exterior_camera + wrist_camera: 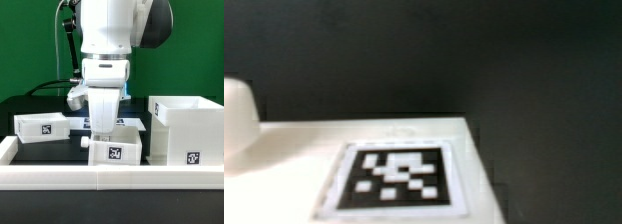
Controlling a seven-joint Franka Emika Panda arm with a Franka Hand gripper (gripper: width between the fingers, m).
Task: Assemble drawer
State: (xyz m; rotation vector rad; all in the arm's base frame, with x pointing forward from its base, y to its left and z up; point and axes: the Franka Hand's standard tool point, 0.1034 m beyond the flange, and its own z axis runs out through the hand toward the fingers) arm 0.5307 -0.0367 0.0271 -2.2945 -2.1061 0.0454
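The drawer parts are white plastic with black-and-white tags. The large cube-like shell (186, 132) stands at the exterior view's right. One tray box (41, 126) lies at the left. A second tray box (117, 148) with a knob (84, 143) sits in the middle, slightly turned. My gripper (106, 128) reaches straight down into this box, and the box hides its fingertips. The wrist view shows the box's tagged face (399, 180) very close, filling the lower frame. A blurred white shape (235, 125) stands beside it. I cannot see how the jaws stand.
A low white rail (100, 180) edges the black table (60, 105) along the front and turns back at the left. The shell stands close to the right of the middle tray box. Cables hang behind the arm at the back left.
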